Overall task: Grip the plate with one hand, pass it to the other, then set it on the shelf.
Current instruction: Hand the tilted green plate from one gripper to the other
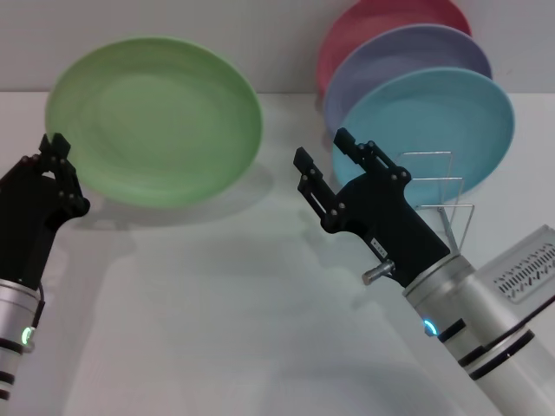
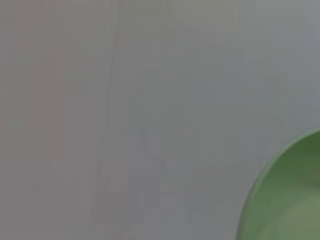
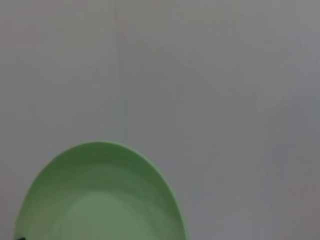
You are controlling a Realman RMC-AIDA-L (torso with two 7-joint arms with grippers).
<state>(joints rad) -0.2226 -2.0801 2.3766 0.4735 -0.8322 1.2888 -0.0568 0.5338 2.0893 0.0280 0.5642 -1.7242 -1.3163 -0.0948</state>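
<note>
The light green plate hangs tilted above the white table at the far left, casting a shadow beneath it. My left gripper is shut on its left rim. My right gripper stands open a short way to the right of the plate, apart from it, with nothing between its fingers. The plate's rim fills one corner of the left wrist view, and most of its face shows in the right wrist view. The silver wire shelf stands just behind my right gripper.
A turquoise plate, a lavender plate and a pink plate stand on edge in a row at the shelf, back right. A grey wall runs behind the table.
</note>
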